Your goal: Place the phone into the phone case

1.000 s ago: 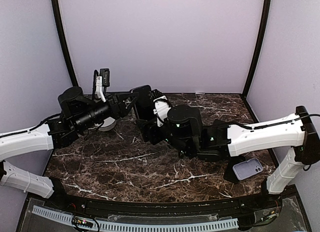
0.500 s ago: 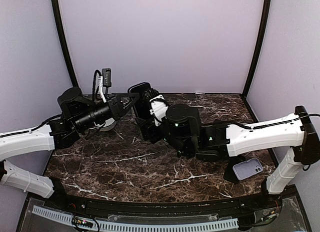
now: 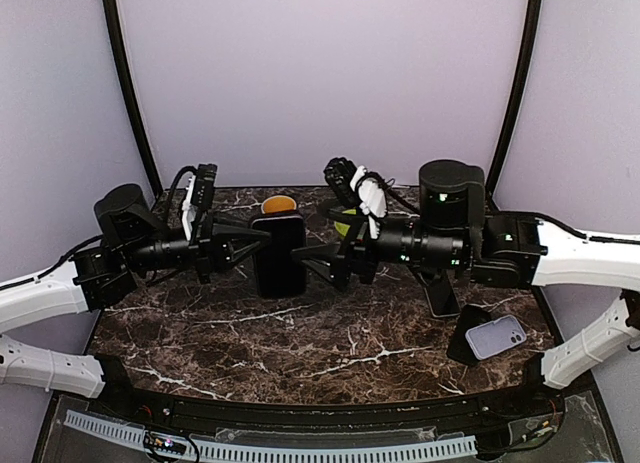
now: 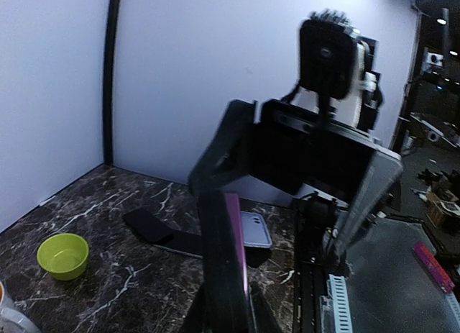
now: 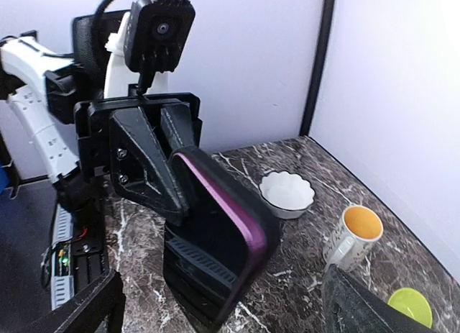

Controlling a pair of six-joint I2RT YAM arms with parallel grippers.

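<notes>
The phone is a black slab with a magenta side edge. It stands upright, clear of the table, at the centre of the top view, clamped in the left tool. The phone case is lavender and empty, with its camera cut-out at its upper right corner. It lies at the lower right of the frame, well apart from the phone.

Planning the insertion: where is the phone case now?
In the top view, the lavender phone case lies on the marble table near its front right corner, beside the right arm.
</notes>
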